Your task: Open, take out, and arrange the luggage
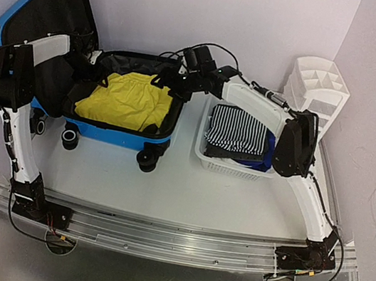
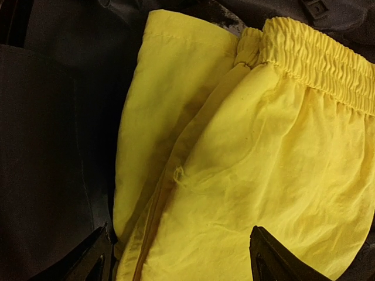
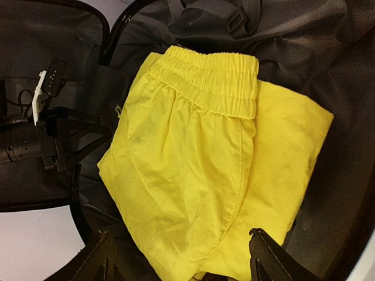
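Note:
The blue suitcase (image 1: pixel 113 134) lies open on the table, its black-lined lid (image 1: pixel 51 9) leaning against the left wall. Folded yellow shorts (image 1: pixel 126 98) with an elastic waistband lie in its black-lined base. My left gripper (image 1: pixel 89 72) is over the left end of the base, open and empty, its fingers spread just above the shorts (image 2: pixel 246 146). My right gripper (image 1: pixel 173 84) is over the base's right end, open and empty, looking down on the shorts (image 3: pixel 193 158). The left gripper also shows in the right wrist view (image 3: pixel 64 137), beside the shorts' left edge.
A white slatted basket (image 1: pixel 231 166) holding striped black-and-white clothing (image 1: pixel 237 128) stands right of the suitcase. A white compartment organiser (image 1: pixel 319 90) stands at the back right corner. Black straps and buckles lie along the suitcase's far rim (image 3: pixel 234 20). Walls close in at left, back and right.

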Action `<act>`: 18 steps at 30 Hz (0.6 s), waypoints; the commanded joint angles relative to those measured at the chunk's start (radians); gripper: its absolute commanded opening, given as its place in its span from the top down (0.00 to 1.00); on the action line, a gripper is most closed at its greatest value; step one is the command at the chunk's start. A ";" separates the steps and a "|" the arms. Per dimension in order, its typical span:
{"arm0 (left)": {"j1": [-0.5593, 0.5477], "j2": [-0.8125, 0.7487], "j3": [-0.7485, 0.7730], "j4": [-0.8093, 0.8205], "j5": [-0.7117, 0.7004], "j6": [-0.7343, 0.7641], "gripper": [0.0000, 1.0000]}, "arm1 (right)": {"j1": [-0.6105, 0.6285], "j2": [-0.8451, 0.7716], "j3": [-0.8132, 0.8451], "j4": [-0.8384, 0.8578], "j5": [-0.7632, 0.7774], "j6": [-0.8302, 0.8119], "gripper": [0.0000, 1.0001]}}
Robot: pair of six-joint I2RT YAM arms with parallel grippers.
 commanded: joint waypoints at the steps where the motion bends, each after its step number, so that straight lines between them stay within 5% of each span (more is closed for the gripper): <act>1: -0.008 0.025 -0.023 0.064 -0.024 -0.022 0.20 | 0.038 0.054 0.062 0.038 0.106 0.024 0.29; 6: -0.007 0.029 -0.061 0.124 -0.036 -0.050 0.20 | 0.105 0.106 0.080 -0.051 0.347 -0.054 0.29; 18: -0.006 0.012 -0.137 0.233 -0.044 -0.056 0.19 | 0.149 0.242 0.151 -0.132 0.476 -0.077 0.28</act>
